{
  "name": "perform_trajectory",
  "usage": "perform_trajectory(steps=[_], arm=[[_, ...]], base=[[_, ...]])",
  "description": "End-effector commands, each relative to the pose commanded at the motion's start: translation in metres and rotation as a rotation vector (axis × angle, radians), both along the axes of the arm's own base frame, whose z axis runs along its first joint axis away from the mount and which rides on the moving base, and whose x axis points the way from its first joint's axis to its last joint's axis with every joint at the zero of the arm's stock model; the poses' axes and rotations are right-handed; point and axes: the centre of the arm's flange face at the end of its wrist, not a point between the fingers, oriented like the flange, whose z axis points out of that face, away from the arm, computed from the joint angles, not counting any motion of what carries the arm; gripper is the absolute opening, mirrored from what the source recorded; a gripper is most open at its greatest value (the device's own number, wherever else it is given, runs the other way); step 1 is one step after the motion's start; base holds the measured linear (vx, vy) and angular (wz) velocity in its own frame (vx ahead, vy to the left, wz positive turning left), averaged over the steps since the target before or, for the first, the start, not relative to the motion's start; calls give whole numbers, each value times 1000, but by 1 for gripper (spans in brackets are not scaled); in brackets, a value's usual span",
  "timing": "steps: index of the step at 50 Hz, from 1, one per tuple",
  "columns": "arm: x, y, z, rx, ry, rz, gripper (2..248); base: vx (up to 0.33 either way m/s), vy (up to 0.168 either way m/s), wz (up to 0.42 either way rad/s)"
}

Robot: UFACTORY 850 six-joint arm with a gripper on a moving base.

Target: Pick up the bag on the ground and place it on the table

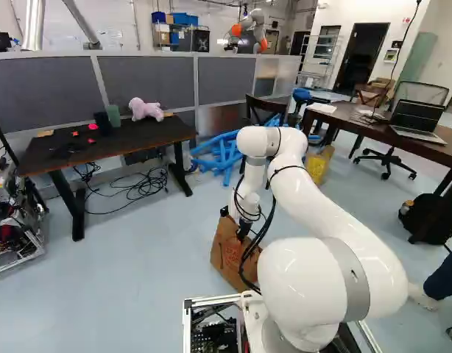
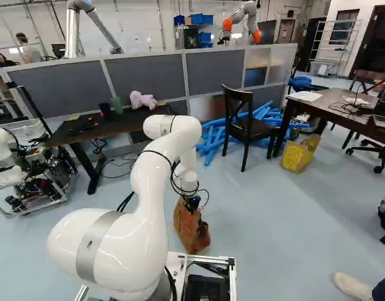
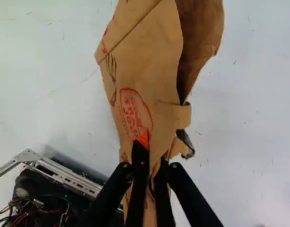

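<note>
Bag (image 3: 154, 71) of brown paper, pinched between the fingers (image 3: 141, 163) in the wrist view: grasp apparently done. Left base view: it tilts beneath them, near the floor (image 1: 123, 279). Right base view: worktop (image 2: 125, 121) well beyond the fingers; raising, carrying, placing remain.

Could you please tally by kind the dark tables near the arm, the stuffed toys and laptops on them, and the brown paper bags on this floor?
Dark tables: 2 (left table, right table)
Stuffed toy: 1
Laptop: 1
Brown paper bag: 1
Total: 5
</note>
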Motion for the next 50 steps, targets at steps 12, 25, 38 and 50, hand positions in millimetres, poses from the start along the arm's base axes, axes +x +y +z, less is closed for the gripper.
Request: perform_trajectory(steps=[12, 25, 38, 50], arm=[[0, 0, 13, 0, -3, 0, 21], [-2, 1, 32, -1, -7, 2, 21], [-11, 10, 52, 0, 0, 19, 21], [-26, 27, 70, 1, 18, 53, 21]], base=[[0, 0, 0], [0, 0, 0], [0, 0, 0], [0, 0, 0]])
